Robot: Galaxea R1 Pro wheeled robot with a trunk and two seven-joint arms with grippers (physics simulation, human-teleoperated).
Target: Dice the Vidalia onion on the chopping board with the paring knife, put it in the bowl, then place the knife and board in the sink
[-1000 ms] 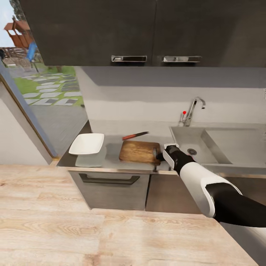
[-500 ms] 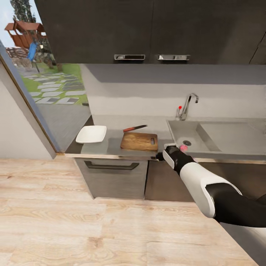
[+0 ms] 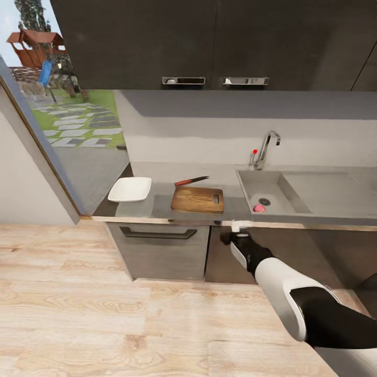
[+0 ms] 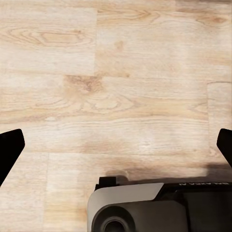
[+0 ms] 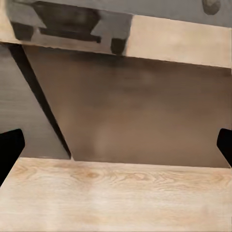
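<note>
- Kitchen corner: pale wooden floor [image 3: 104,314] running up to dark grey base cabinets [image 3: 162,251]; dark wall cupboards [image 3: 209,42] hanging above; window [image 3: 57,94] at the left showing lawn and stepping stones.
- Countertop [image 3: 157,209]: long, grey, carrying the items below.
- Bowl [image 3: 130,189]: white, square, sitting at the counter's left end, near the board but apart from it.
- Chopping board [image 3: 198,199]: brown, lying flat between bowl and sink, handle slot pointing toward the sink.
- Paring knife [image 3: 191,181]: red handle, dark blade, lying on the counter just behind the board.
- Sink [image 3: 293,196]: steel basin with drainboard on the right, chrome tap [image 3: 266,149] standing at the back.
- Vidalia onion [image 3: 258,208]: pinkish, resting in the basin beside the drain, at the near wall.
- Right gripper [image 3: 234,230]: hovering in front of the counter's edge, below it, between board and sink; dark fingertips [image 5: 10,152] showing at opposite edges of the right wrist view, spread wide, holding nothing.
- Left gripper [image 4: 116,150]: pointing down at the floor, fingertips [image 4: 9,150] wide apart, nothing between them.
</note>
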